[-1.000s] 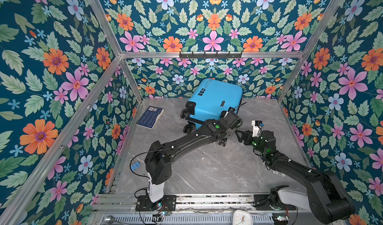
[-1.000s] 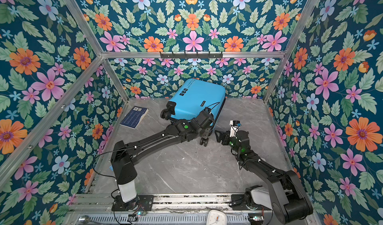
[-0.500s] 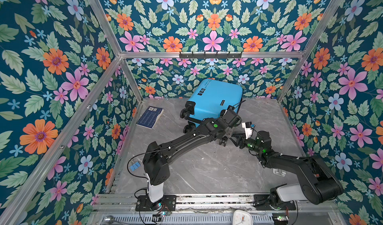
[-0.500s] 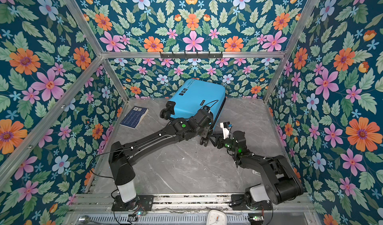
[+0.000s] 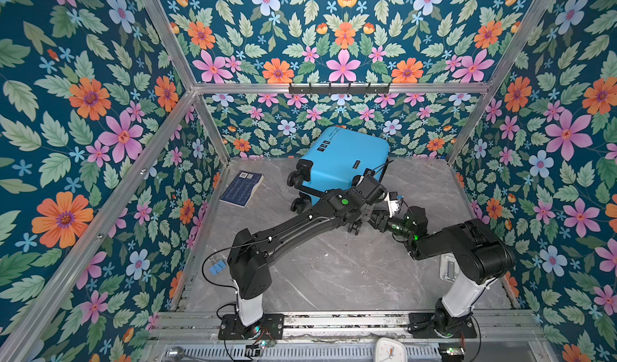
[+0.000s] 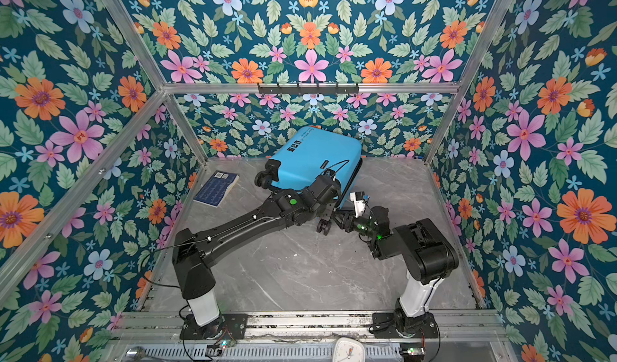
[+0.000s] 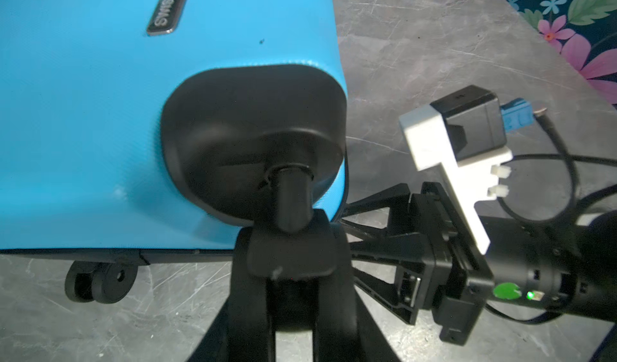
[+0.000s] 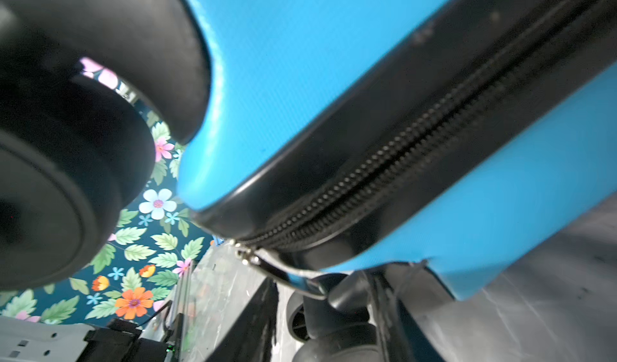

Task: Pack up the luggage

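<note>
Blue luggage (image 5: 347, 156) is steadied by left fingers (image 7: 243, 310) clamped on its wheel (image 7: 290, 253), letting right fingers (image 7: 380, 253), closure indeterminate, address the zipper pull (image 8: 277, 272) just ahead.

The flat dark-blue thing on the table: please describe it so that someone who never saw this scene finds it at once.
On the grey marble table, look toward its far left side, by the floral wall. There, left of the bright-blue luggage, lies the flat dark-blue thing. Unlike the luggage it is thin, navy, and printed with lines of pale lettering and two white squares.
</note>
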